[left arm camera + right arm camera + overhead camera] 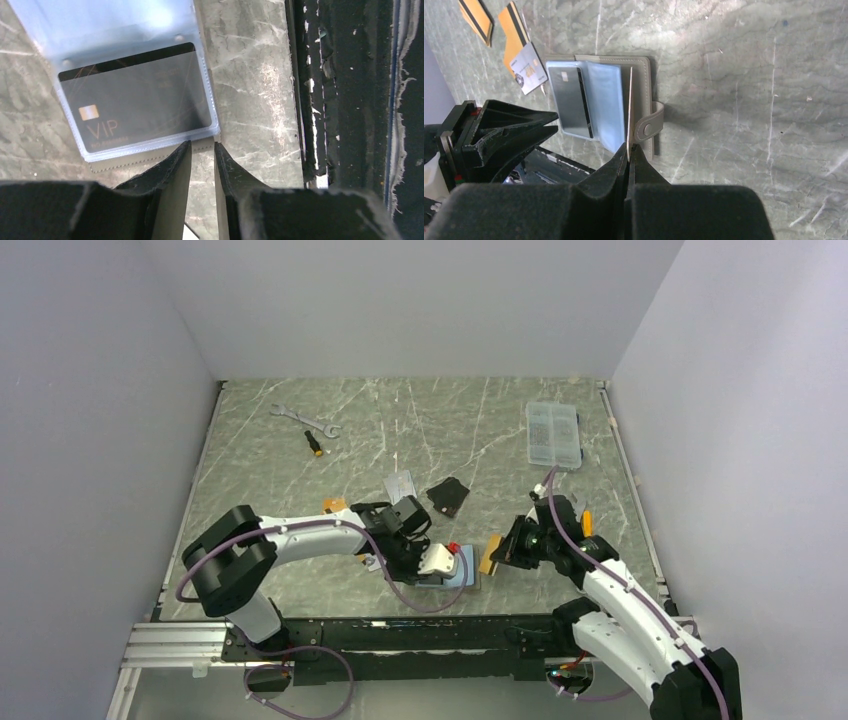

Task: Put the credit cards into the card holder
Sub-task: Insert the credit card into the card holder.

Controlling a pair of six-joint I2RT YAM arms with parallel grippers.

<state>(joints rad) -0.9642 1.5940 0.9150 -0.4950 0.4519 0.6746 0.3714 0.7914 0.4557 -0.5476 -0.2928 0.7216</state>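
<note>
The card holder (pixel 644 75) lies open near the table's front edge (pixel 465 576), its snap tab (pixel 649 125) pointing right. A dark VIP card (pixel 135 100) sits in one pale blue sleeve (pixel 571 102). My right gripper (pixel 629 146) is shut on a gold-orange credit card (pixel 489 555), seen edge-on (pixel 630 110) just above the holder's right page. My left gripper (pixel 202 145) stands at the holder's near corner (pixel 130 162) with its jaws a narrow gap apart and the holder's stitched edge and table showing between them. Two loose orange cards (pixel 474 17) (pixel 513 35) and a silver one (pixel 530 67) lie left of the holder.
A black pouch (pixel 448 495) lies behind the holder. A clear compartment box (pixel 553 434) stands at the back right. A wrench (pixel 305 420) and a small screwdriver (pixel 314 443) lie at the back left. The black mounting rail (pixel 350 100) runs close beside the holder.
</note>
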